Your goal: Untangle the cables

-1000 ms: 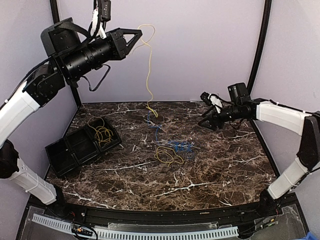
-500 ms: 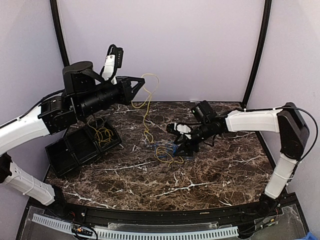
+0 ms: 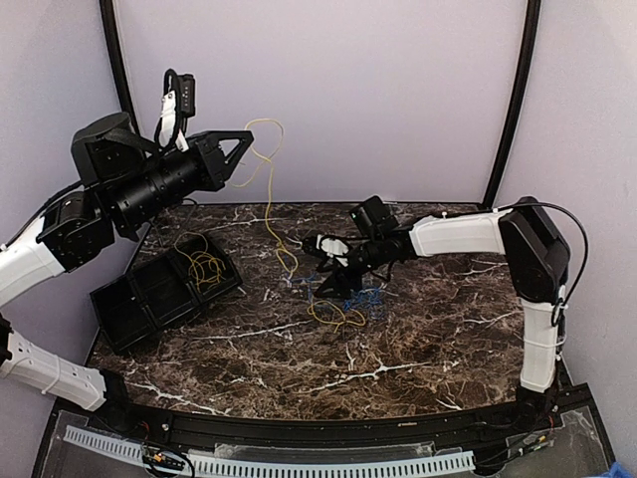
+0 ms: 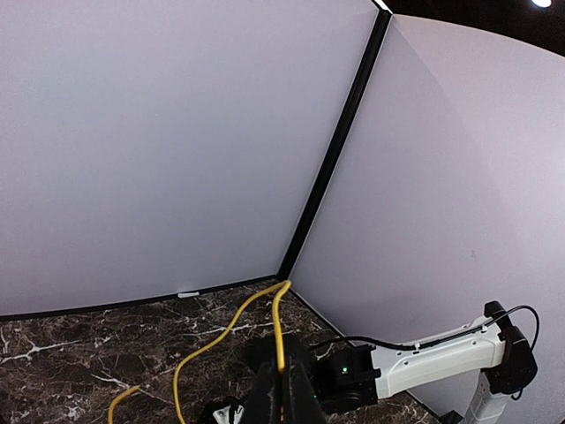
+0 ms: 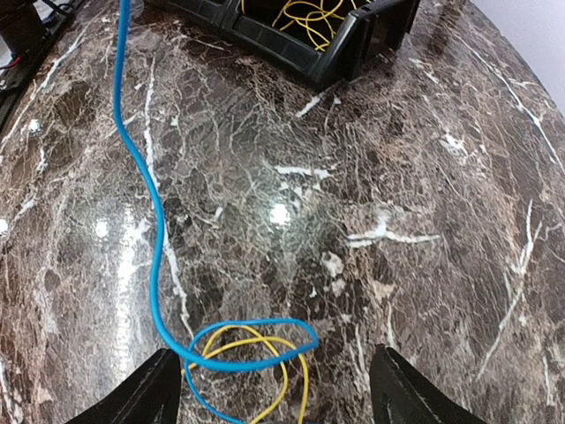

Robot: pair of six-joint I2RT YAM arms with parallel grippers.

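We find the right gripper (image 3: 328, 283), open and empty, now swung from far right over the central blue cable (image 5: 157, 252), while the left gripper (image 3: 246, 135) pinches the yellow cable (image 3: 268, 199) aloft, readying separation.

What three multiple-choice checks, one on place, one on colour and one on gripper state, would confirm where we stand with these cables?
1. The yellow coil at left lies:
A) inside the black tray
B) on the left arm
C) against the back wall

2. The held cable in the left gripper is:
A) blue
B) yellow
C) white

3. Over the blue cable, the right gripper is:
A) shut on it
B) open
C) shut, empty

Answers:
1 A: the top view shows the coil in one of the tray's compartments.
2 B: the left wrist view shows a yellow strand running out of the closed fingers.
3 B: the right wrist view shows the fingers wide apart, with nothing gripped.
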